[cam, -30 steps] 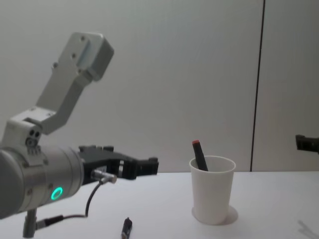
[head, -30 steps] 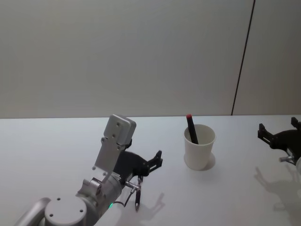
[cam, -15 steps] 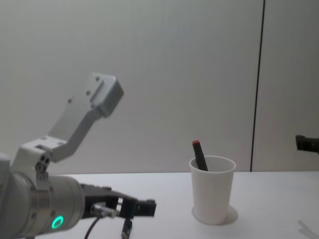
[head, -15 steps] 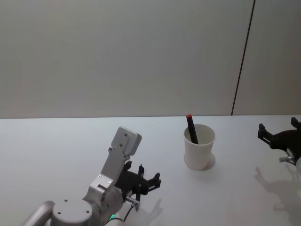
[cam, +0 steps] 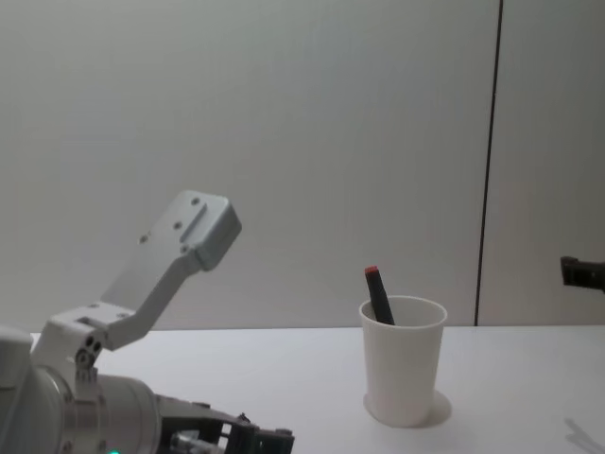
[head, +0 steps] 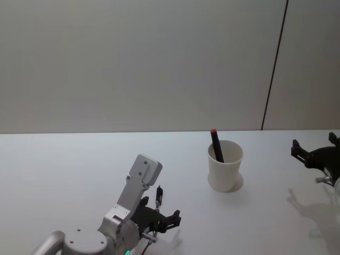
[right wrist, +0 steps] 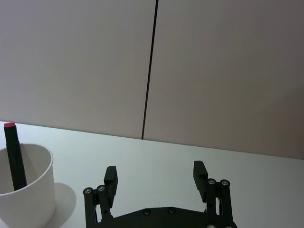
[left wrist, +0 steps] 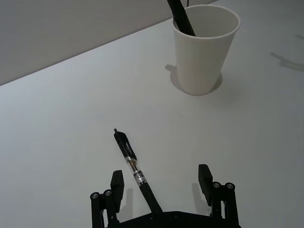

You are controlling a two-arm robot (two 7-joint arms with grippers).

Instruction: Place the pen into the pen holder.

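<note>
The pen (left wrist: 135, 170) lay flat on the white worktop (left wrist: 71, 109), near the robot and to the left, well apart from the pen holder (left wrist: 202, 52), which stood upright farther off and to the right. A second, red-tipped pen (left wrist: 180, 13) leaned inside that cup.

The left gripper (left wrist: 160, 175) hung low over the pen with its fingers spread wide. The barrel ran between them without touching either, closer to one finger than the other. From the head view the left gripper (head: 159, 220) covered most of the pen, whose far end poked out beyond it.

The right gripper (right wrist: 155, 171) was parked, open and empty, at the right edge of the worktop, well clear of the cup.

The pen looked light, thin and stiff, with a dark cap end, a clear middle section and a dark grip end. On a smooth worktop it would probably roll or skid if nudged from one side. The best hold would likely be across the barrel near its middle, with the fingers square to it and closing evenly. The paper cup looked light too and might tip if the pen struck its rim.

The clear section carried a small band, but no writing on it could be read. The cup was plain, with no print or brand.
</note>
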